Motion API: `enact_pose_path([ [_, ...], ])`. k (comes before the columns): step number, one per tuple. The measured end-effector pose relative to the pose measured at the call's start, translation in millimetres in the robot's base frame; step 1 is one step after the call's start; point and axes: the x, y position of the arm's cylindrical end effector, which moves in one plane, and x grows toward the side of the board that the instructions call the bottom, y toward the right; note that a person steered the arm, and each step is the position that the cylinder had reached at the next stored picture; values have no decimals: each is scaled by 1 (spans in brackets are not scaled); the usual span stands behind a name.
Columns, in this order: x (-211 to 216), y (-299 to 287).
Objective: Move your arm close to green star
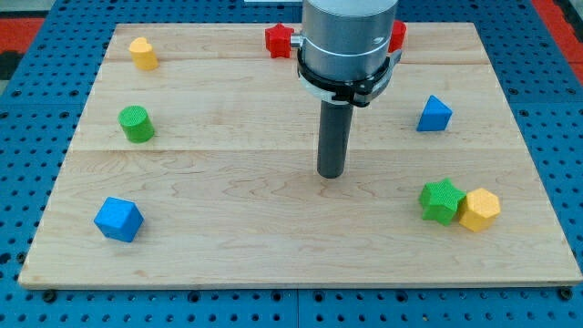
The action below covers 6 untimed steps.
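Observation:
The green star [441, 200] lies at the view's lower right, touching a yellow hexagon block [479, 210] on its right side. My tip [331, 174] rests on the wooden board [228, 246] near its middle, well to the left of the green star and slightly above it in the view. Nothing touches the tip.
A blue triangular block [434, 114] sits at the right. A red block [279, 40] and another red block [397, 35], partly hidden by the arm, lie at the top. A yellow block [142, 53], a green cylinder [136, 124] and a blue cube [118, 219] lie on the left.

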Motion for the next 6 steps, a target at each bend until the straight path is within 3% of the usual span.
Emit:
enact_pose_path([
  [6, -16, -4],
])
